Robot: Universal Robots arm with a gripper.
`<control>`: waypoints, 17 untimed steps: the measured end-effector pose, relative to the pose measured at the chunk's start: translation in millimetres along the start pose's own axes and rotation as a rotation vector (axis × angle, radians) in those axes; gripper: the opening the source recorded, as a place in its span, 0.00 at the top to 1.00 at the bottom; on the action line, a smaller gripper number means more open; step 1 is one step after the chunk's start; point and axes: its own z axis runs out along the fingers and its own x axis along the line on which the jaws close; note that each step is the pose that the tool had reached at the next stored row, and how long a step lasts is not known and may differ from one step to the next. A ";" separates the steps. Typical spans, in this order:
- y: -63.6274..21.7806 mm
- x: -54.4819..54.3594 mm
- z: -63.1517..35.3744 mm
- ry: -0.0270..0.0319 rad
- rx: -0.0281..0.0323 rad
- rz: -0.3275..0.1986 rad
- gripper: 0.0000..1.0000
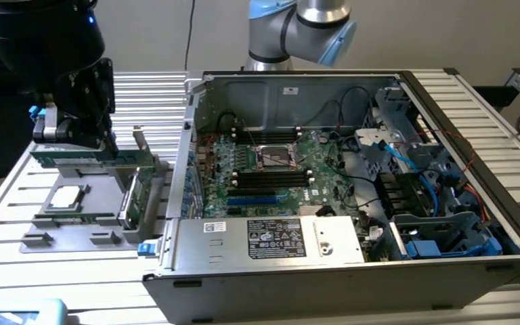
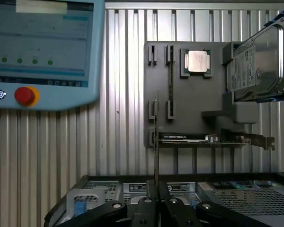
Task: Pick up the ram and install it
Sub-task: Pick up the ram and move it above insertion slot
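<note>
Over the grey tray (image 1: 70,233), near the bench's (image 1: 52,277) edge at the exterior view's left, I have the ram (image 1: 66,158) held clear in the air. The gripper (image 1: 75,143) is clamped on its flat faces. The ram is not touching the tray and is well apart from the open case (image 1: 351,271).

I judge it light and stiff along its length, but thin and fragile. The chips and the contact edge shouldn't take pressure, so a hold across the faces with the lower edge left free looks right to me. A knock could tilt it in the grip.

Its long axis lies about level, running toward the exterior view's left and right. The board stands on edge, roughly in line with the black slots (image 1: 269,178) on the motherboard. Through the wrist view I see the ram (image 2: 156,142) edge-on, a thin line reaching out from the gripper (image 2: 156,203).
</note>
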 end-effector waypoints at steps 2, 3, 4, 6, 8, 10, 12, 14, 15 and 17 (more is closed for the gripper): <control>-9.0 -0.2 -0.3 0.0001 0.0000 0.000 0.87; -13.5 -0.3 -0.3 0.0000 0.0000 0.000 0.87; -18.1 -0.4 -0.4 0.0000 -0.0001 0.000 0.87; -26.9 -0.7 -0.6 0.0000 0.0000 0.000 0.87; -35.8 -0.9 -0.9 0.0001 0.0001 0.000 0.87; -43.9 -1.2 -1.1 0.0000 0.0005 0.000 0.87; -51.8 -1.4 -1.3 0.0000 0.0009 0.000 0.87; -59.9 -1.6 -1.6 0.0000 0.0014 0.000 0.87; -63.9 -1.7 -1.7 0.0001 0.0015 0.000 0.87; -71.5 -1.9 -1.9 0.0000 0.0022 0.000 0.87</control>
